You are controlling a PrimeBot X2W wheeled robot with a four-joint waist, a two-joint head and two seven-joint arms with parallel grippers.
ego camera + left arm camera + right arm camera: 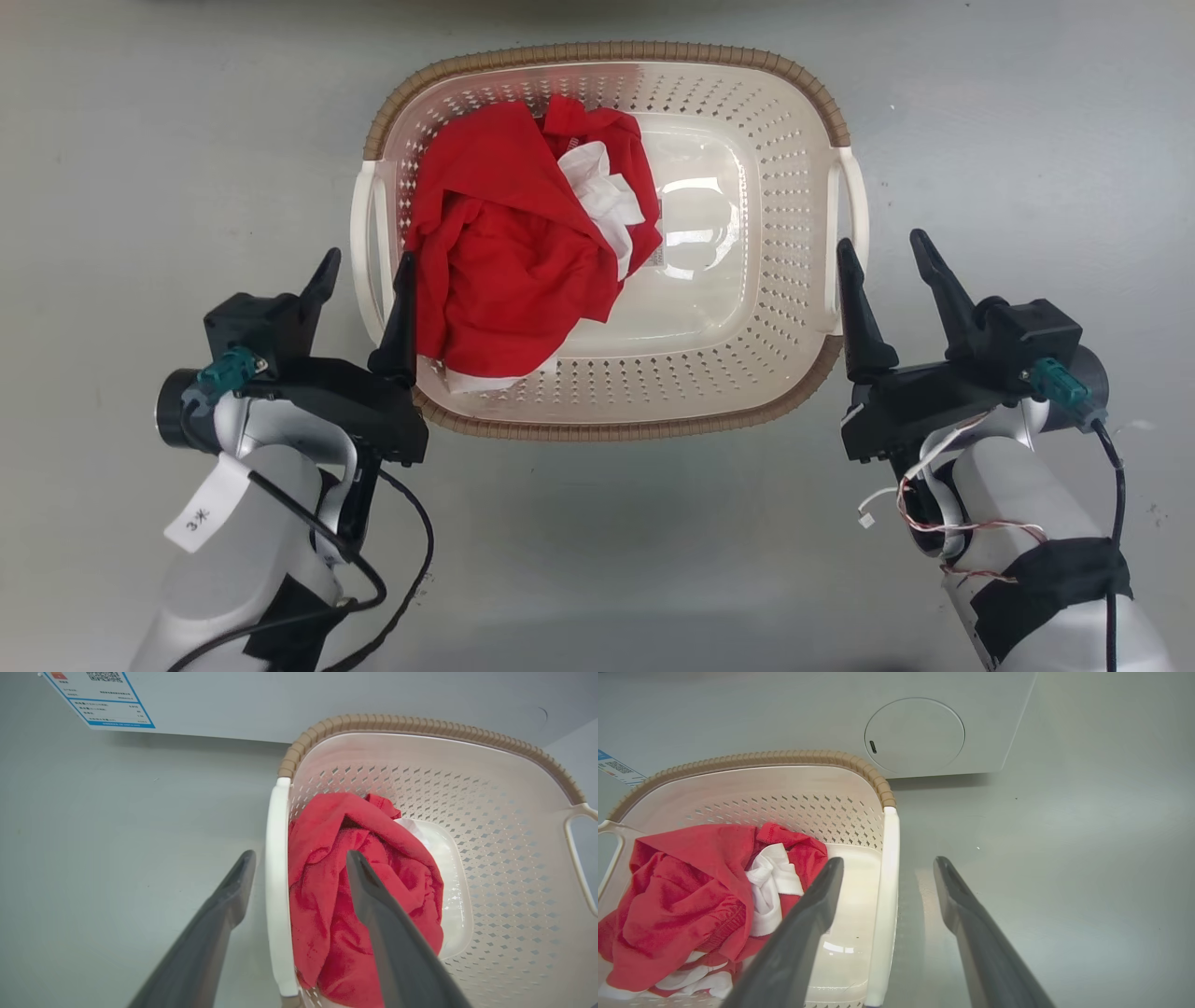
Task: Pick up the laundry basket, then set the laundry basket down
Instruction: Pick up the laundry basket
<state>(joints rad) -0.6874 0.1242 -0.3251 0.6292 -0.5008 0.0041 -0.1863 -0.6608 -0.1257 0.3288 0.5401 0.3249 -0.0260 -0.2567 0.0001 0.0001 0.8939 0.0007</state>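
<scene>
Laundry basket [653, 378] on floor [597, 560], red clothes [495, 261] inside at left, left gripper [366, 269] spread around left handle [362, 233], right gripper [882, 245] spread around right handle [861, 205]

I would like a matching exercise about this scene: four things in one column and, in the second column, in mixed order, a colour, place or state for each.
Things
1. left tool
2. red garment
3. basket rim
4. round cover

Descriptions
A. brown
B. open, one finger on each side of a white handle
C. on the pale panel
D. heaped inside the laundry basket

Pairs: 1-B, 2-D, 3-A, 4-C
</scene>
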